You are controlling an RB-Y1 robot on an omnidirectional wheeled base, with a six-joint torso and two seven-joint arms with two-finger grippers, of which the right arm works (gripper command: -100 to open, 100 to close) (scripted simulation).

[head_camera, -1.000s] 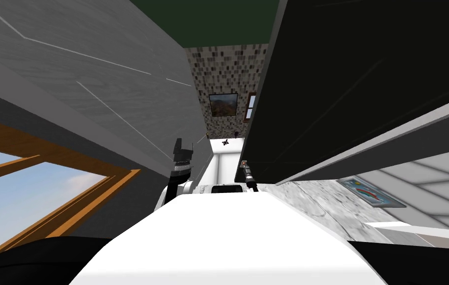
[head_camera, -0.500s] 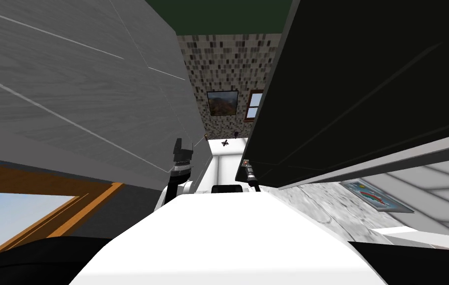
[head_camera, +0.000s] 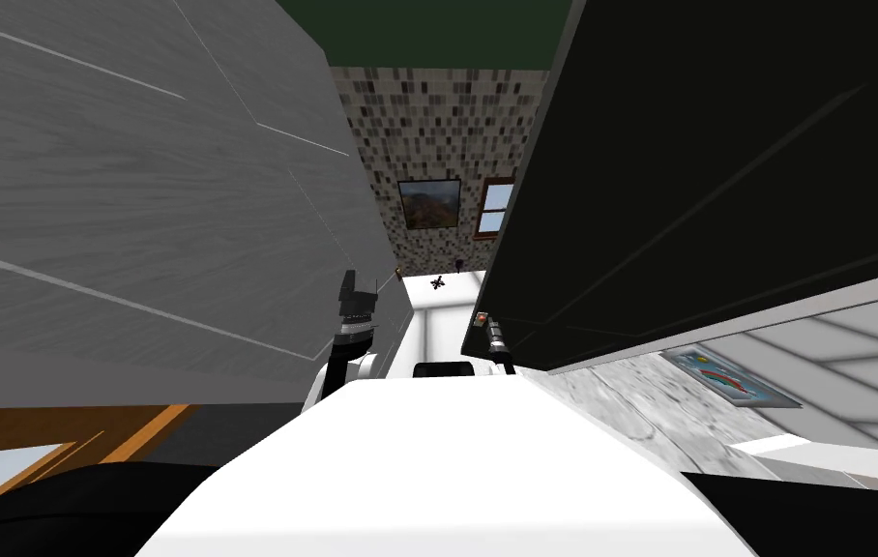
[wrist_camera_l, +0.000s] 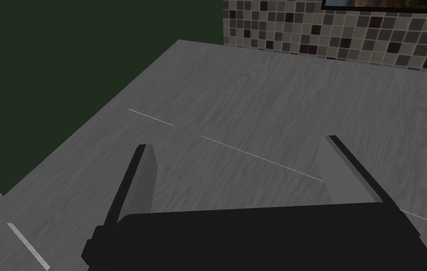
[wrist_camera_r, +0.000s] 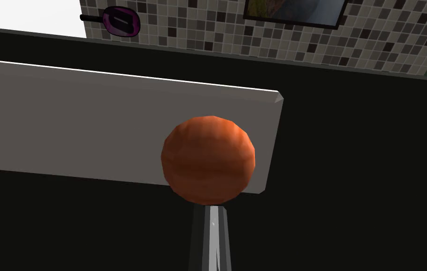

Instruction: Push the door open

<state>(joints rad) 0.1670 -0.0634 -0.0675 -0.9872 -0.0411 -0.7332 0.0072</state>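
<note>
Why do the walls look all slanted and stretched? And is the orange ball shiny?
Head view: the very wide lens splays the grey panel and the dark door toward the corners; the slant is the camera's. Right wrist view: the orange knob looks sharp and softly shaded, with no bright glare.

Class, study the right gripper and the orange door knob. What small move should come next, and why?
Probably press the right gripper forward against the dark door: its shut fingers point close beside the orange knob, near the door's edge, where a push swings it best.
</note>
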